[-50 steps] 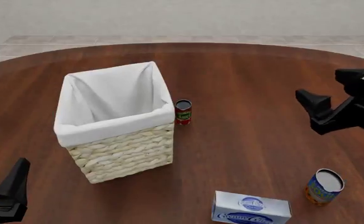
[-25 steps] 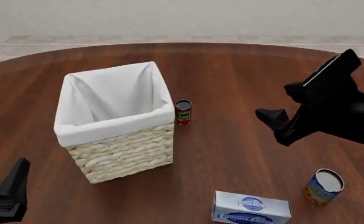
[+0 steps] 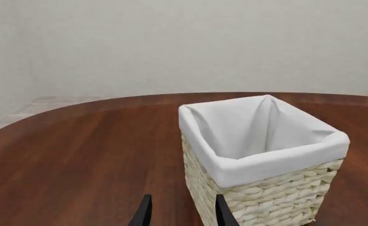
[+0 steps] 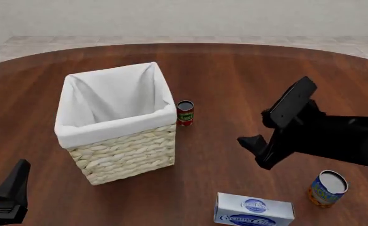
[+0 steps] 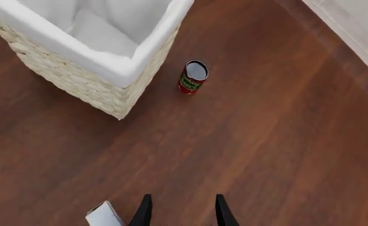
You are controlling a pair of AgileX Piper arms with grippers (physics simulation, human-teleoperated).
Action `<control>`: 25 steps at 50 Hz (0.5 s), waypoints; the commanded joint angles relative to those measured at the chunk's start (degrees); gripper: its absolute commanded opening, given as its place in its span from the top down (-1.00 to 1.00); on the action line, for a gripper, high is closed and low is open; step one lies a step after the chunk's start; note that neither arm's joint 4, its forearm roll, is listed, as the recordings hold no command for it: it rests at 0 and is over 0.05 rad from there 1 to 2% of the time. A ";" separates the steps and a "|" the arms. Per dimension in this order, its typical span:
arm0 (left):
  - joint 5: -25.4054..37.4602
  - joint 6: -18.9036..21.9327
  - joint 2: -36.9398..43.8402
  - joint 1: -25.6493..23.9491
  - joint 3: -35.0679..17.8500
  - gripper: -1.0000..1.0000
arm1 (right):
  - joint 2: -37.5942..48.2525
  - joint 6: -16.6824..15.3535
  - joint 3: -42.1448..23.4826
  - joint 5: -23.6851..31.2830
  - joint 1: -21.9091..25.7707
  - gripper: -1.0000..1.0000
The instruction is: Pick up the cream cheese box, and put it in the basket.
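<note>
Jaws parted over a round dark wooden table (image 4: 234,70), pale wall (image 4: 184,16) behind.

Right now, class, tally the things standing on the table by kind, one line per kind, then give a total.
Baskets: 1, the wicker basket
Cans: 2, the red can and the blue-and-orange can
Cartons: 1, the cream cheese box
Total: 4
</note>
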 commanded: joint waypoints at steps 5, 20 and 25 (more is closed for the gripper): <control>0.00 0.00 0.00 0.00 0.00 -1.00 | 1.48 0.98 2.17 -0.79 4.65 -1.00; 0.00 0.00 0.00 0.00 0.00 -1.00 | -0.07 1.02 3.15 -0.85 7.95 -1.00; 0.00 0.00 0.00 0.00 0.00 -1.00 | -0.17 1.26 3.60 -0.71 8.54 -1.00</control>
